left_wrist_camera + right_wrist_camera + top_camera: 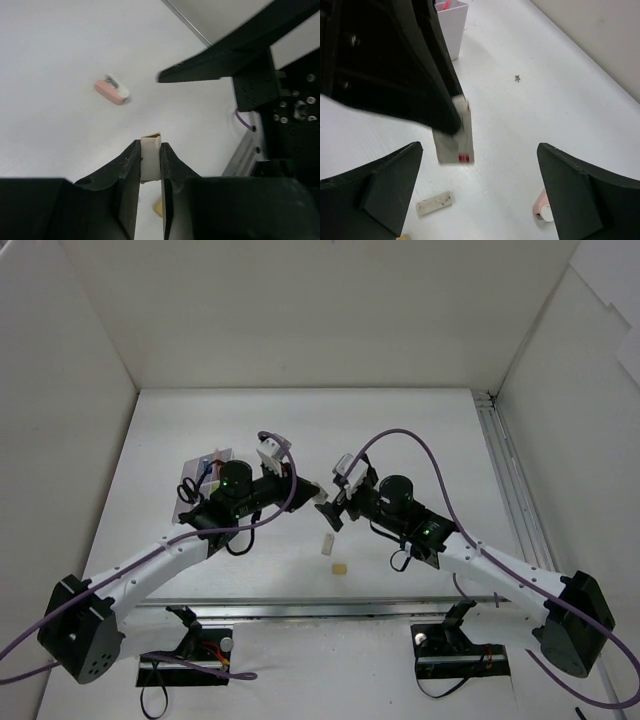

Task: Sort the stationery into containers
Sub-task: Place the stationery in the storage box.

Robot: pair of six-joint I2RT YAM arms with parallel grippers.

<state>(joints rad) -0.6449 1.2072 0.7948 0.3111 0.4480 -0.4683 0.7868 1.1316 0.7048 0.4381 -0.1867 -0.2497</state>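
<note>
Left gripper is pinching a white eraser by one end, the other end sticking out past its fingertips. It sits in front of the gap of the right gripper, whose jaws are spread wide and touch nothing. A second eraser and a beige piece lie on the table under the grippers, the tape lies beside one right finger, and the box is back by the left arm.
</note>
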